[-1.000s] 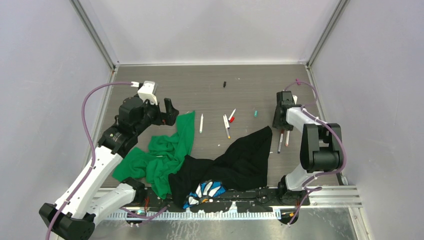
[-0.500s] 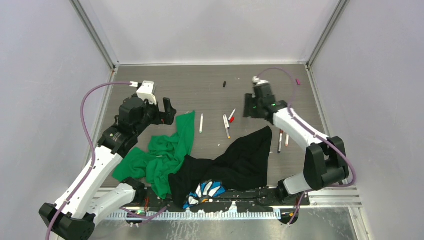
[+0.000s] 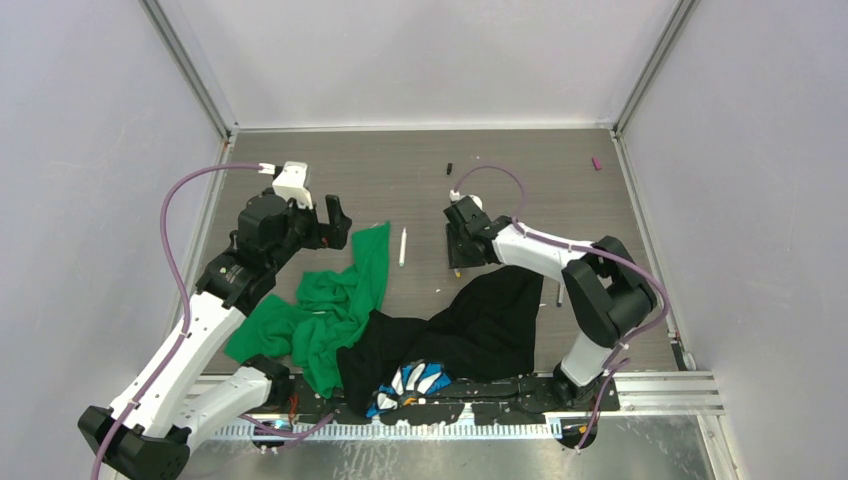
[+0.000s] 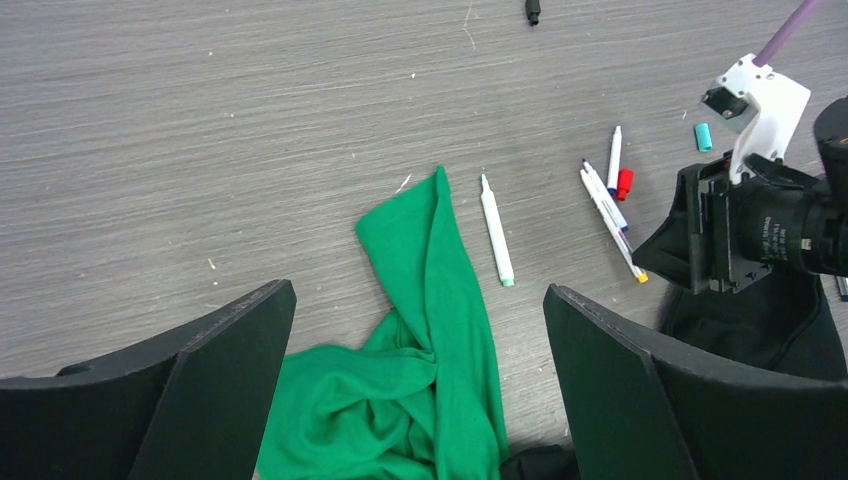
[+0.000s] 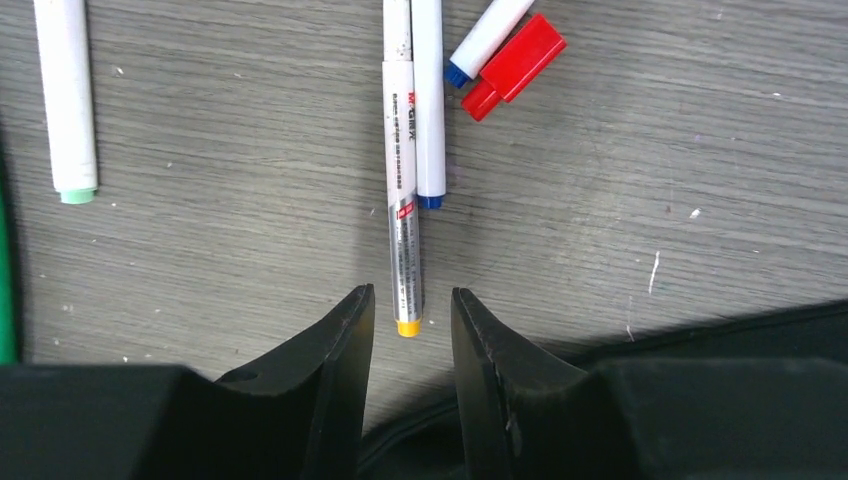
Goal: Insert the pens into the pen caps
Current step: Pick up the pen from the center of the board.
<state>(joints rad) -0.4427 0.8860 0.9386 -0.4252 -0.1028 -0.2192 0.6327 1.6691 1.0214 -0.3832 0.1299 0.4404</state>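
The right end effector [image 5: 411, 292] is lowered over the counter [image 5: 650, 200] with its fingers only narrowly parted. Nothing is gripped. The yellow end of a yellow-ended pen [image 5: 404, 200] is seen in the gap between the fingertips, with clear space on both sides, and its white barrel runs straight ahead from there. A blue-ended pen [image 5: 428, 100] is laid touching it on the right, parallel to it, with its end further ahead of the fingertips. Ahead and to the right, a blue-tipped pen [image 5: 490, 35] is angled away, and a red cap [image 5: 515, 65] is laid against its tip. Well off to the left of this end effector a mint-ended pen [image 5: 65, 90] is found. The edge of a black cloth [image 3: 490, 320] is seen just behind and to the right of the fingers.

The left end effector [image 4: 418, 290] is held above the counter, its fingers spread fully wide and nothing between them. A green cloth [image 4: 430, 340] is spread beneath and just ahead of it, and the mint-ended pen is seen just ahead and slightly right, beside the cloth's edge. A teal cap [image 4: 703, 136] is seen far to the right, close to the right arm. A black cap [image 4: 533, 10] is placed far ahead. In the top view, a magenta cap [image 3: 597, 163] is seen alone, far to the right of both end effectors, near the back corner.
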